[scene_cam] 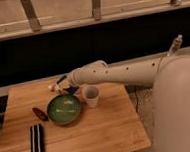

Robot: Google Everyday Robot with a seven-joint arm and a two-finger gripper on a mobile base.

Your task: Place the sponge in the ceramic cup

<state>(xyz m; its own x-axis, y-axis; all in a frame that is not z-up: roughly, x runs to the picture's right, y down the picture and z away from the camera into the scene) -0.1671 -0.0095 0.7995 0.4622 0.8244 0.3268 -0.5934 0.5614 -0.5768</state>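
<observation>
My gripper (63, 86) hangs at the end of the white arm over the back of the wooden table (103, 132), just behind the green plate. It is shut on the small white sponge (72, 89). The white ceramic cup (91, 96) stands upright right of the plate, a short way right of and below the sponge. The cup's inside looks empty.
A round green plate (64, 109) lies left of the cup. Next to it on the left is a small red oblong thing (40, 114), and a black striped bar (37, 139) lies near the front left. My arm spans the table's back right.
</observation>
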